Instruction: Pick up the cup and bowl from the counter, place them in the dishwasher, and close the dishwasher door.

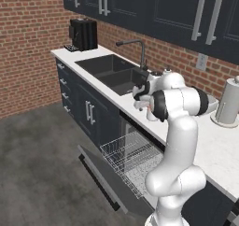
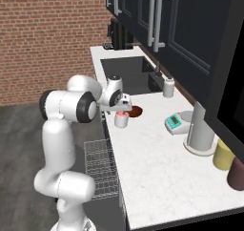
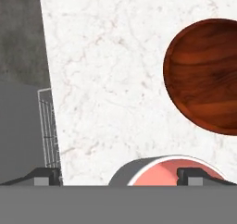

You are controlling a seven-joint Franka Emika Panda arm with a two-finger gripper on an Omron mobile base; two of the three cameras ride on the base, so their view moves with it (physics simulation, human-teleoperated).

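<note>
**A:** Cup [image 3: 159, 172] position? Sitting on the counter [image 3: 115, 79] right under the gripper [image 3: 120, 176], jaws spread wide, nothing held.

**B:** Yep, and the bowl [image 3: 206, 75] is just past the fingertips, off to one side. Dishwasher [image 1: 128, 157] rack is pulled out below.
</note>
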